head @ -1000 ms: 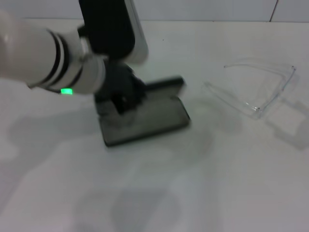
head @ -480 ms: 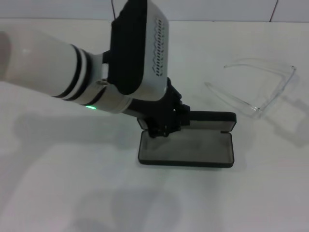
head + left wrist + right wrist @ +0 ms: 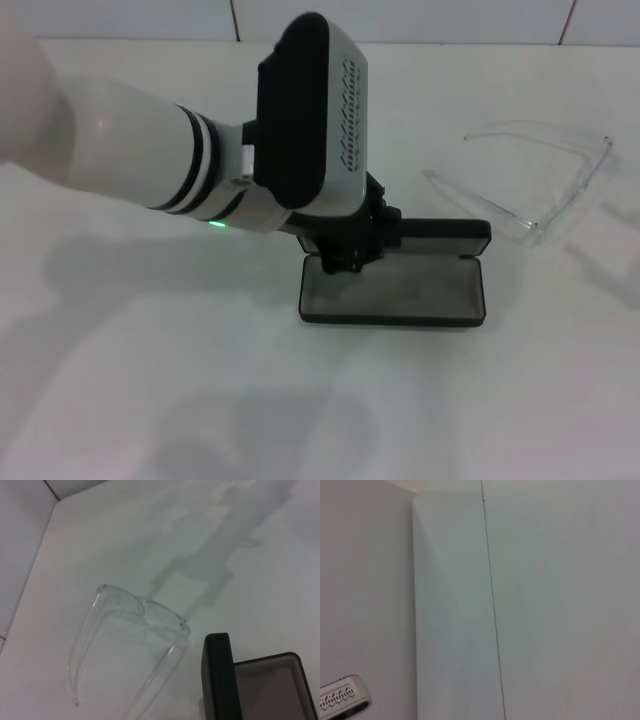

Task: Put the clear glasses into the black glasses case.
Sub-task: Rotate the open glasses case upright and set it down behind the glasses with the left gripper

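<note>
The black glasses case [image 3: 400,292] lies open in the middle of the white table, its grey-lined tray facing up and its lid [image 3: 445,236] standing along the far side. My left gripper [image 3: 350,256] reaches down from the left and is shut on the case at its left end, by the hinge. The clear glasses [image 3: 575,190] rest unfolded on the table to the right of the case and farther back, apart from it. In the left wrist view the clear glasses [image 3: 145,607] lie just beyond the upright lid of the case [image 3: 217,675]. My right gripper is out of view.
The white table [image 3: 480,400] spreads all around the case. A white wall with a tile seam [image 3: 565,25] runs along the back. The right wrist view shows only white surfaces and a corner of the left arm's vented housing [image 3: 342,702].
My left arm has carried the case from the left toward the middle of the table, nearer the glasses. The case now lies square with its lid fully up. The glasses have not moved.
</note>
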Controlling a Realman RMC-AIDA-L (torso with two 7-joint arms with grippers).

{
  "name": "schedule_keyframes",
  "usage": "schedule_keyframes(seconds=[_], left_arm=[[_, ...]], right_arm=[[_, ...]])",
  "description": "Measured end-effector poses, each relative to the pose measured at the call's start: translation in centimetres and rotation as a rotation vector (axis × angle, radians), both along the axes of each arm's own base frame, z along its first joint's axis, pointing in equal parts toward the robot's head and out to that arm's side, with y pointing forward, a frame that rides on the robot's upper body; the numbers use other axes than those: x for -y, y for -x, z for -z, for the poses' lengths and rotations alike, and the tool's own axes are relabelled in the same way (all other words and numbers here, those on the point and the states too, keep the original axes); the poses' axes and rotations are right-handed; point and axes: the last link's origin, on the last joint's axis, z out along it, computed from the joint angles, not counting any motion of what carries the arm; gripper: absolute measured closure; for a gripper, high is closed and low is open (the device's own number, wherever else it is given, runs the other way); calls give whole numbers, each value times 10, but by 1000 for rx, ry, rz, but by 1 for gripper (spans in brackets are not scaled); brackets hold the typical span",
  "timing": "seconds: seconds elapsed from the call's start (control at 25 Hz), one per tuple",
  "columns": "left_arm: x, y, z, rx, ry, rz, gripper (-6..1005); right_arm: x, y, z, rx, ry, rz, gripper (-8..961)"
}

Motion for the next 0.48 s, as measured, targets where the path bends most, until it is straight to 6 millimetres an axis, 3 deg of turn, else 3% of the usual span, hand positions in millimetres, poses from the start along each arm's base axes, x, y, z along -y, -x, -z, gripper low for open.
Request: schedule_keyframes(seconds=[0.48], left_arm=[[2,5,13,-46,-27,26,793]], right_arm=[[-3,2,0,1,-3,-4,241]])
